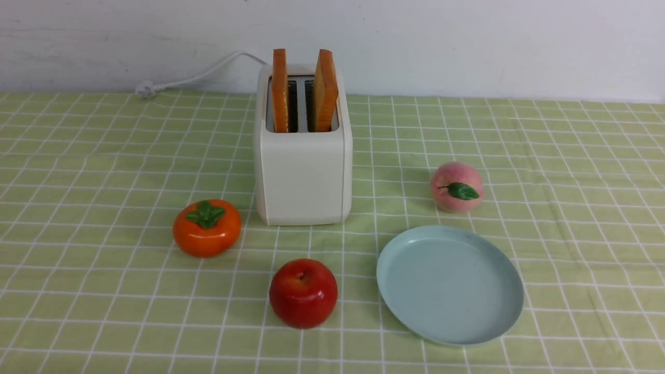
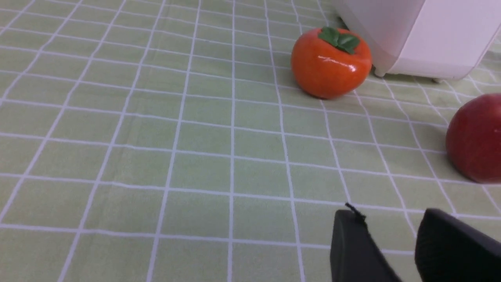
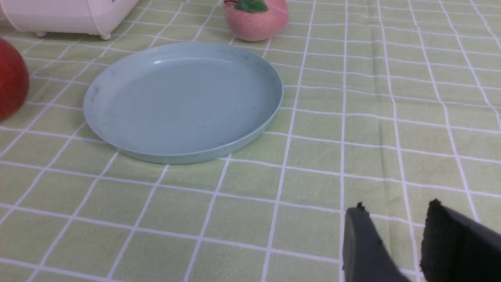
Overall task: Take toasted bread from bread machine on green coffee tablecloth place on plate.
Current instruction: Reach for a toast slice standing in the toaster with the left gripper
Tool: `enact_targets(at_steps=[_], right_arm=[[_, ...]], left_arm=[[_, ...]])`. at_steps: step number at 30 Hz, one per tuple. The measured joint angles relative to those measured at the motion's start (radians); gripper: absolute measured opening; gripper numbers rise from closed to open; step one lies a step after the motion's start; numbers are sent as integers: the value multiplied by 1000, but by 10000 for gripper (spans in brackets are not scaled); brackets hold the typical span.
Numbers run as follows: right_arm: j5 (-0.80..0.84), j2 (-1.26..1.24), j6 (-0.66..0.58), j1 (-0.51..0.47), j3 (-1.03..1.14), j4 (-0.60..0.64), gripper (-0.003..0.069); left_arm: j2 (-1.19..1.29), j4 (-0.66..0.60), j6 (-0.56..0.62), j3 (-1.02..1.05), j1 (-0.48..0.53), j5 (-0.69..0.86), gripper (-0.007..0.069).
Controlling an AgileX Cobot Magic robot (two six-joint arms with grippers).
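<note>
Front view: the green coffee tablecloth (image 1: 571, 156) is shown spread across the whole table, with the bread machine (image 1: 303, 176) stood upright near the back wall. The plate (image 1: 449, 284) is laid bare to its front right, apart from it. Both slices of toasted bread (image 1: 280, 91) are lodged on edge in the two slots, upper halves exposed, the right slice (image 1: 325, 91) tilted slightly. An apple (image 1: 303, 293), a persimmon (image 1: 207, 228) and a peach (image 1: 457, 187) are scattered close around toaster and plate.

In the wrist views, the left gripper (image 2: 391, 219) and right gripper (image 3: 396, 209) are each seen low over the cloth, fingers partly spread and nothing held.

Trouble is judged likeliest at the slots. The slices are set close together, so one could be knocked askew while the other is pinched. The light toaster could be dragged or tipped if a slice binds. Fruit could be bumped on the way to the plate, or a slice dropped across its rim.
</note>
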Motion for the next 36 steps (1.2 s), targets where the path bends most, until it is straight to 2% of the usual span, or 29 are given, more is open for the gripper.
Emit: enact_targets(at_steps=[4,9,14,15,18,19,22,26,27,29,31,32,33,36], right_arm=[[0,0,0,0,0,0,239],[0,0,0,0,0,-2,239],[-1,0,-8,0,0,-57,239],[-1,0,-8,0,0,-57,239],[-14,0,-4,0,0,-53,239],[-14,0,-3,0,0,-53,239],[-50,0,64,0,7,96,239],[-136,0,144,0,9,327,239],[-147,0,147,0,9,337,239],[-221,0,157,0,9,470,239],[-256,0,158,0,9,510,239],[-276,0,158,0,9,543,239],[-291,0,158,0,8,576,233],[-216,7,136,0,-42,596,185]], left_arm=[[0,-87,-1,0,0,-12,238],[0,-204,-4,0,0,-103,238],[0,-439,-4,0,0,-251,238],[0,-448,-4,0,0,-251,238],[0,-630,-4,0,0,-335,238],[0,-630,-4,0,0,-335,238],[0,-811,-4,0,0,-391,238],[0,-959,-4,0,0,-450,238],[0,-959,-4,0,0,-454,238],[0,-1012,17,0,0,-483,232],[0,-1010,41,-6,0,-469,213],[0,-1000,67,-16,0,-450,192],[0,-974,132,-55,0,-405,132],[15,-917,279,-154,0,-320,-1]])
